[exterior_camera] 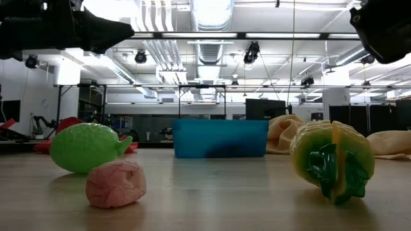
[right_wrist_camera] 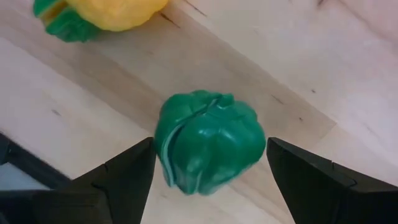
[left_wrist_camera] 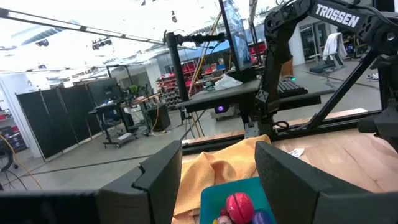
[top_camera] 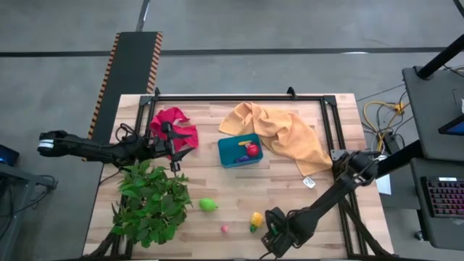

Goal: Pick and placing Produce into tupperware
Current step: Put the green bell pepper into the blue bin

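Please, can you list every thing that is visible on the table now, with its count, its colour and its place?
tupperware: one, teal-blue, table centre; holds a red piece and other produce, not clear which.
light green fruit: one, front of the table, right of the plant.
pink piece: one, small, near the front edge.
yellow piece: one, yellow with green stem, front, right of the pink piece.
dark green piece: one, on the wood between the right jaws, beside the yellow piece.
red cloth: one, back left.
mustard-yellow cloth: one, back, right of the tupperware.
leafy plant: one, green, front left.
left gripper: jaws open, left of the tupperware.
right gripper: jaws open, front edge.
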